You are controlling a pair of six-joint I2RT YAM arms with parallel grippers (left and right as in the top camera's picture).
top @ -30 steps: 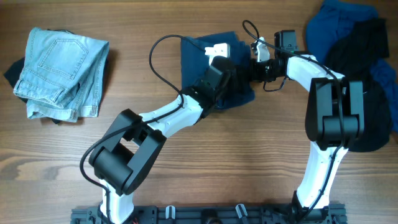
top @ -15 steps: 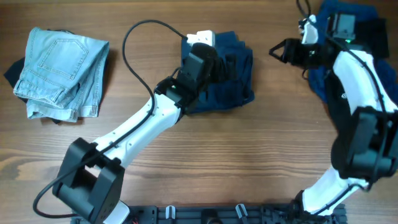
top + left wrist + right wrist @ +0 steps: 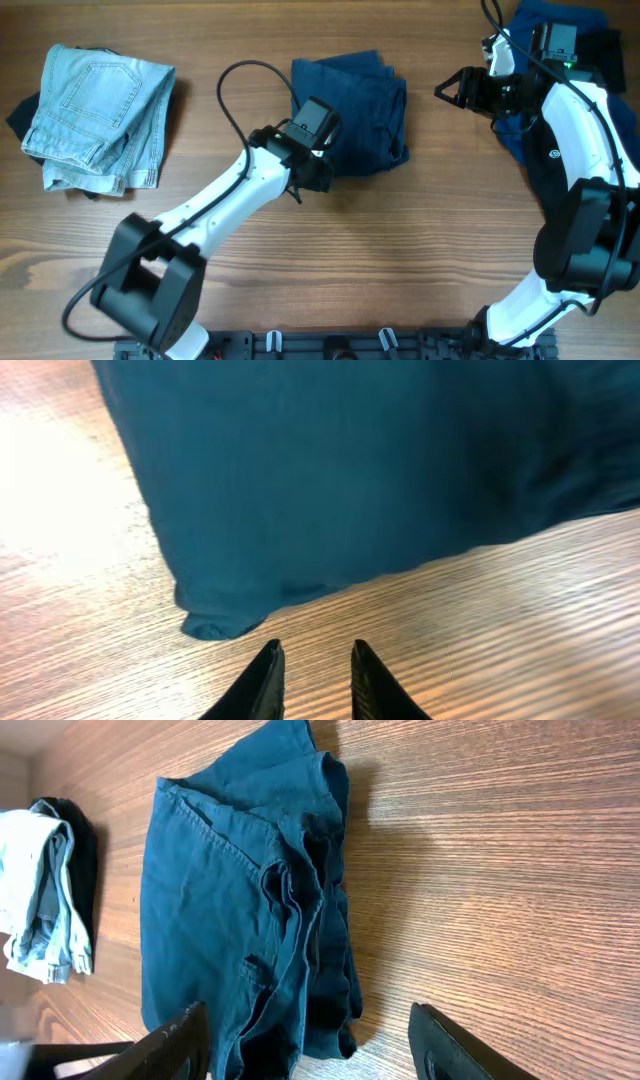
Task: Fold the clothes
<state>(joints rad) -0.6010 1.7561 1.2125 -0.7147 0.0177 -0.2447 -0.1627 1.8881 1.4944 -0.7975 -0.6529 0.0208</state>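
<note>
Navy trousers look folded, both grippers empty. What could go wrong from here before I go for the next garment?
1. The left gripper sits low, right beside a corner of the navy trousers. A careless sweep could snag that corner and open the fold.
2. The right arm reaches across the royal-blue garment and black garment. Swinging it low may drag them out of place.

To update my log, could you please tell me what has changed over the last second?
The right gripper swung right, off the navy trousers, toward the garment pile. The left gripper drew back off them to their near corner. Trousers and light-wash jeans stayed put.
</note>
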